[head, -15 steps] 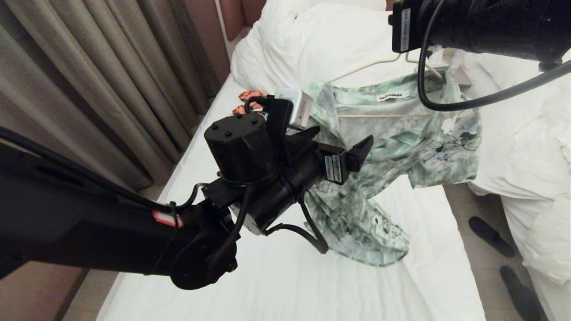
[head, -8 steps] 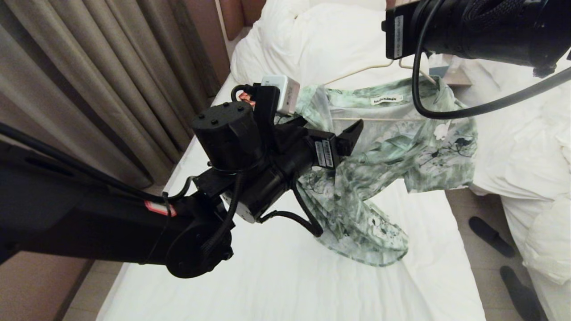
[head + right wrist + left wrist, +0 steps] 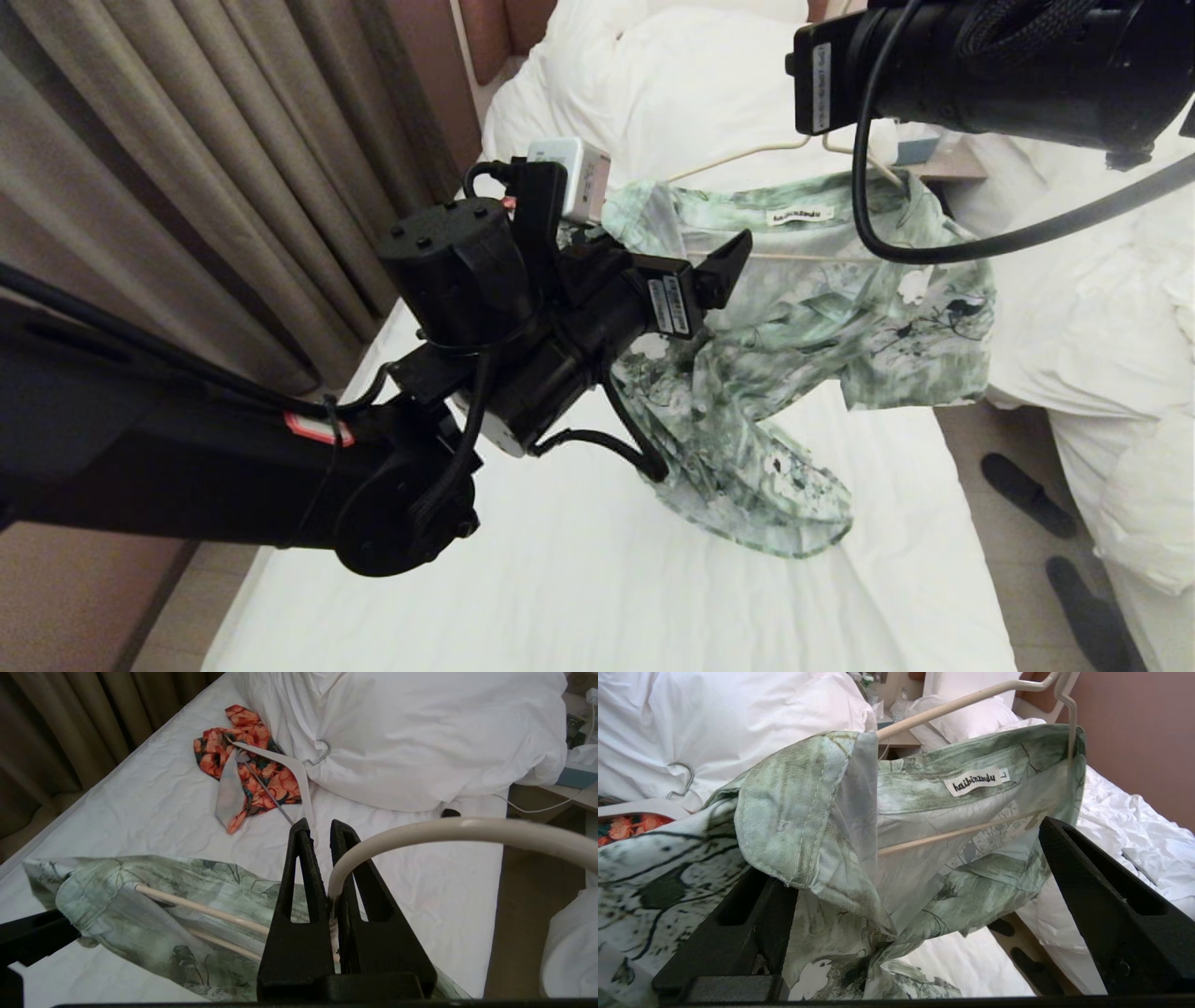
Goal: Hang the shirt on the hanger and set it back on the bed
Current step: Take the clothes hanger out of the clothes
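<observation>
**Two arms at work: both shoulders on the hanger**

One pincer is engaged.

Head view: we see the shirt held above the bed, its lower hem trailing on the sheet. The hanger runs into the shoulder on the left-arm side, so we judge the hanging step nearly done. The left pincer stands with its jaws wide apart, right at that shoulder. The right arm crosses the top of the view; its pincer is not visible here.

Left wrist view: the threaded shoulder of the shirt droops between the open jaws of the left pincer without being gripped. The hanger enters the fabric just above it. We judge the next move to be closing on this shoulder and straightening it on the hanger arm inside it.

Right wrist view: the right pincer is clamped together on the hanger at its neck, carrying the load. An orange floral garment lies on the bed with a white hanger.

Containers: none is visible in any view.
</observation>
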Controlling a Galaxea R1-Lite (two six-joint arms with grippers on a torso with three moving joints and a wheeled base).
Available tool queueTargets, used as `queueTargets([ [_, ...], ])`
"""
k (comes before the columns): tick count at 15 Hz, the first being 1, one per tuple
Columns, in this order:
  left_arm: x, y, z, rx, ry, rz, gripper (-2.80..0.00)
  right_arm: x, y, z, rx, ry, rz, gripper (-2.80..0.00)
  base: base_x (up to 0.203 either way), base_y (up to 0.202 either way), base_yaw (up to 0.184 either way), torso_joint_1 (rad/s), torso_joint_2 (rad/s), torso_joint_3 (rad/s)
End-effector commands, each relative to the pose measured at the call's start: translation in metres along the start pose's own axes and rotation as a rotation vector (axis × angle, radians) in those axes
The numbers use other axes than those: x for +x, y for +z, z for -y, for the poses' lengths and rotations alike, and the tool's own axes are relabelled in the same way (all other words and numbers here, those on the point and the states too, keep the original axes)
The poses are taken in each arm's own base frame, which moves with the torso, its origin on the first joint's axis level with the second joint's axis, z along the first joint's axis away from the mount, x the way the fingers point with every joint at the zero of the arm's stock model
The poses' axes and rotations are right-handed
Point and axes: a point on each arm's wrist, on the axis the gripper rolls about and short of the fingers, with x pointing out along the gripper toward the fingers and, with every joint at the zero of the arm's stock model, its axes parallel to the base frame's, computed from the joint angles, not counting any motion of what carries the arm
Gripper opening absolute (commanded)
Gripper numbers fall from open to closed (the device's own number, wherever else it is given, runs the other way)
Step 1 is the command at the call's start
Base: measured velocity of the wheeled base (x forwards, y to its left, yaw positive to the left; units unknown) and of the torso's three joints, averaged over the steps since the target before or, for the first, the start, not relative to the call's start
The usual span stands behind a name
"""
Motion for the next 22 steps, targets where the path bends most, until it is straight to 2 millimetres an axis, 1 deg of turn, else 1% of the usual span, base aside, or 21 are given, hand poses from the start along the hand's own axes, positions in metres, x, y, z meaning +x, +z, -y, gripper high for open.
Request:
queueTargets([
  [1,0.001,0.000,0.000,-0.001,0.002,0.007,0.00,-0.001,0.001,-0.001,-0.001,0.001,0.001,-2.80,0.000,0.000,0.000,0.000,0.00,0.000],
  [3,0.001,0.000,-0.003,0.005,0.010,0.007,0.00,-0.001,0.001,-0.001,-0.001,0.002,0.000,-2.80,0.000,0.000,0.000,0.000,0.00,0.000],
  [4,0.001,0.002,-0.003,0.005,0.009,0.012,-2.80,-0.001,0.000,-0.001,-0.003,0.001,-0.002,-2.80,0.000,0.000,0.000,0.000,0.00,0.000],
  [11,0.001,0.001,-0.006,0.006,0.015,0.009,-2.80,-0.002,0.001,0.000,0.000,0.000,0.001,-2.80,0.000,0.000,0.000,0.000,0.00,0.000],
  [15,0.002,0.000,-0.014,0.012,0.034,0.007,-2.80,-0.005,-0.002,0.003,-0.004,-0.005,-0.011,-2.80,0.000,0.000,0.000,0.000,0.00,0.000],
  [18,0.005,0.007,-0.028,0.021,0.069,0.031,-2.80,-0.005,-0.006,0.017,-0.010,-0.043,-0.027,-2.80,0.000,0.000,0.000,0.000,0.00,0.000],
  [19,0.007,0.010,-0.038,0.029,0.096,0.042,-2.80,-0.009,-0.006,0.022,-0.012,-0.055,-0.030,-2.80,0.000,0.000,0.000,0.000,0.00,0.000],
  [22,0.011,0.021,-0.071,0.050,0.180,0.082,-2.80,-0.017,-0.014,0.028,-0.023,-0.059,-0.062,-2.80,0.000,0.000,0.000,0.000,0.00,0.000],
])
